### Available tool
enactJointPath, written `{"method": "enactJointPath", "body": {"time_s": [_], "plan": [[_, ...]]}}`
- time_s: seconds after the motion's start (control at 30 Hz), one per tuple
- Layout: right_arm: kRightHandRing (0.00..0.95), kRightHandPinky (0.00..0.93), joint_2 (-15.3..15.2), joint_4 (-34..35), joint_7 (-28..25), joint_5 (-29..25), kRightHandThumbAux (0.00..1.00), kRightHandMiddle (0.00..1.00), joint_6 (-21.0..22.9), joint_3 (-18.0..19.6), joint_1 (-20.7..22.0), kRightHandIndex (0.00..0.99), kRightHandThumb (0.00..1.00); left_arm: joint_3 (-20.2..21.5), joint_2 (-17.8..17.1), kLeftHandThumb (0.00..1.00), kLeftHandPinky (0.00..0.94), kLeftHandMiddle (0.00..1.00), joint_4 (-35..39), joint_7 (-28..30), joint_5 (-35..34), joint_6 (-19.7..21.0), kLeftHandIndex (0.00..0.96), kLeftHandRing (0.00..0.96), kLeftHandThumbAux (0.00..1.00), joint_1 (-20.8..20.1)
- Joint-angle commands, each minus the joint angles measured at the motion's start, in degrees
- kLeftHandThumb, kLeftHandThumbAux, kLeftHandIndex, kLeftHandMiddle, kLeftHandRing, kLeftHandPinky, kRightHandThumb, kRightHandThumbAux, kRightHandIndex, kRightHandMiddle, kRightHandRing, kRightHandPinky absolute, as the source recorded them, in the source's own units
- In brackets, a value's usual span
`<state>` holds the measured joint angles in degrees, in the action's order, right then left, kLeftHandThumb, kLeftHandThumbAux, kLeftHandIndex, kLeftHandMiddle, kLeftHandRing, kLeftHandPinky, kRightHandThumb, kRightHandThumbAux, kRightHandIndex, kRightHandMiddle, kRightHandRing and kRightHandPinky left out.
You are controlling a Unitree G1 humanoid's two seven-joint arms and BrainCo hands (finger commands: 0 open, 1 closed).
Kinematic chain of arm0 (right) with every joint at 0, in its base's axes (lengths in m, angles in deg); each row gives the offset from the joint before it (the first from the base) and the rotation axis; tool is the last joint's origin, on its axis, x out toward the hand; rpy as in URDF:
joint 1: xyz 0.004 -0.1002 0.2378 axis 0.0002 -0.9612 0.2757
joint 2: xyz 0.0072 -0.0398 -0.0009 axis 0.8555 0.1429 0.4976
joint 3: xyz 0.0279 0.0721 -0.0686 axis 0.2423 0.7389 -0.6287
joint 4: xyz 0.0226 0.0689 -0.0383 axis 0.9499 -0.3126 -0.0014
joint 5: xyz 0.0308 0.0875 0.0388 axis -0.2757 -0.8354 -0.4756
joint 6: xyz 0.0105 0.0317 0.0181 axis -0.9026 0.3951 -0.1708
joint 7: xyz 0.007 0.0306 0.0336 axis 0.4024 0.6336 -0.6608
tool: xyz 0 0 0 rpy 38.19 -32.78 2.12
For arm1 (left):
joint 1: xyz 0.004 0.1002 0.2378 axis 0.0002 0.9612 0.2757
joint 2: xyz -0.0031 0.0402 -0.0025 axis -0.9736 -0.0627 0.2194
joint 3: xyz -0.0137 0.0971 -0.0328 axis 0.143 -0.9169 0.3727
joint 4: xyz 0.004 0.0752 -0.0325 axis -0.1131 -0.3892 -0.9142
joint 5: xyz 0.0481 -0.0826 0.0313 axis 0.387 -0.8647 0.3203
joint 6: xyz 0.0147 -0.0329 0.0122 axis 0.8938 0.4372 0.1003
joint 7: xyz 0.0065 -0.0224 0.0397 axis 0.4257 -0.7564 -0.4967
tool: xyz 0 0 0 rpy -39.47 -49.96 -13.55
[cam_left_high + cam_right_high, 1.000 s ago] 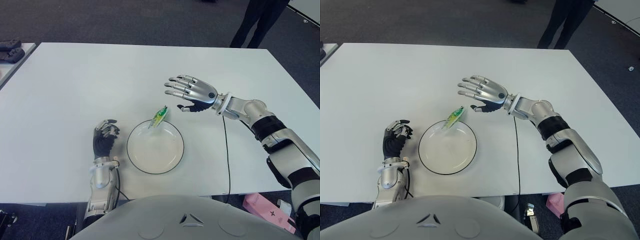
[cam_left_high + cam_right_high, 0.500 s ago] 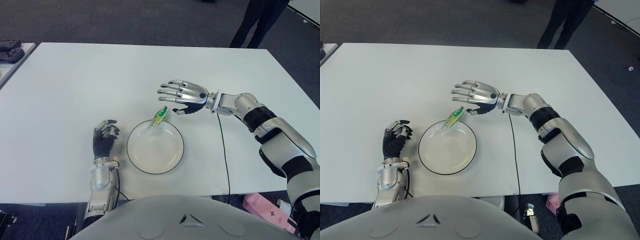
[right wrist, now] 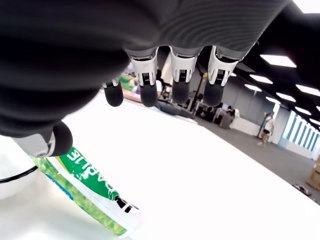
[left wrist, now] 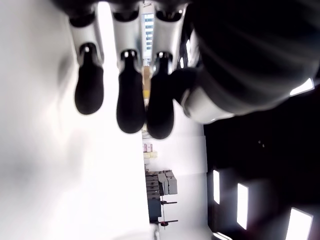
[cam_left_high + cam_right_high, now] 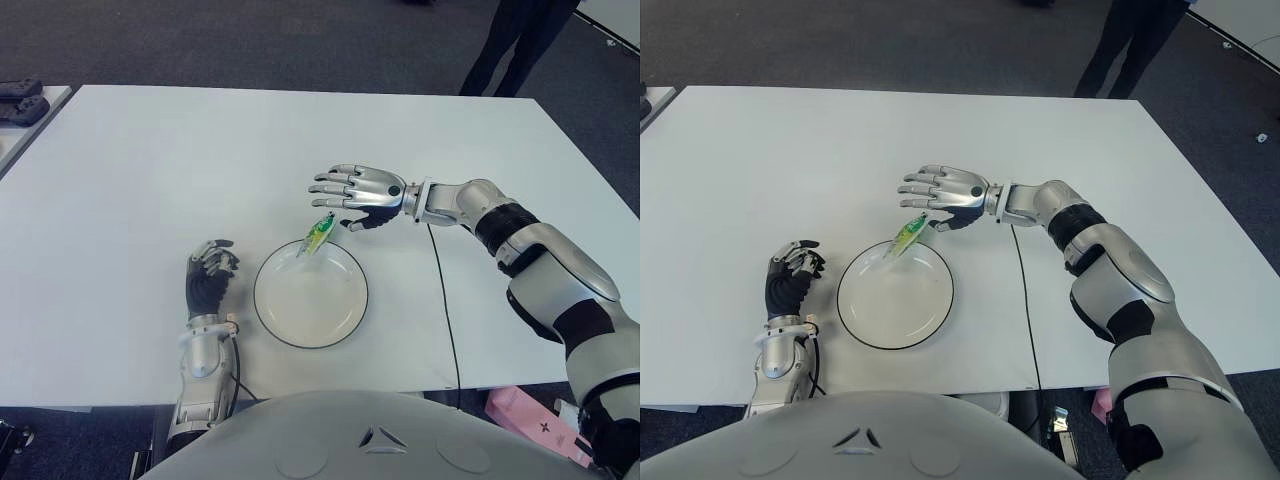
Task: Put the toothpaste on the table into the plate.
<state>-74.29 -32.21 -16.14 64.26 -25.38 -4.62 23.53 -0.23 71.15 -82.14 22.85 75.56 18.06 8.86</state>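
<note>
Toothpaste (image 5: pixel 320 233) — small green tube, propped over the far rim of the plate (image 5: pixel 285 325), part on the tabletop (image 5: pixel 130 180). Expect it light, soft, slick; you should pinch mid-body. Right hand (image 5: pixel 358 190) hovers just above, fingers spread, empty. Left hand (image 5: pixel 207 277), curled and empty, beside the plate's left. Tube's underside contact is hard to make out.

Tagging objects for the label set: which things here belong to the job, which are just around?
Job: toothpaste lying across the plate rim; right hand, open beside it.

Around: left hand, curled, left of the plate; table; cable; person beyond.
</note>
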Motion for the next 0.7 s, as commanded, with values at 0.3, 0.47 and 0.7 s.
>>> {"method": "enactJointPath", "body": {"time_s": [0.3, 0.47, 0.7], "plan": [[0.0, 0.0, 4.4, -6.2, -1.3, 0.0, 0.304, 0.0, 0.2, -3.1, 2.7, 0.0, 0.559, 0.0, 0.3, 0.707, 0.648, 0.653, -0.5, -0.4, 0.1, 1.3, 0.436, 0.646, 0.717, 1.4], [0.0, 0.0, 5.1, -6.7, -1.0, 0.2, 0.297, 0.0, 0.1, -4.2, 3.0, 0.0, 0.56, 0.0, 0.5, 0.708, 0.646, 0.652, -0.2, -0.8, 0.4, 1.1, 0.436, 0.644, 0.717, 1.7], [0.0, 0.0, 5.7, -6.9, -1.7, 0.3, 0.291, 0.0, -0.3, -5.7, 3.3, 0.0, 0.56, -0.1, 0.5, 0.708, 0.631, 0.644, 0.2, -0.9, 0.7, 1.1, 0.436, 0.635, 0.717, 2.2]]}}
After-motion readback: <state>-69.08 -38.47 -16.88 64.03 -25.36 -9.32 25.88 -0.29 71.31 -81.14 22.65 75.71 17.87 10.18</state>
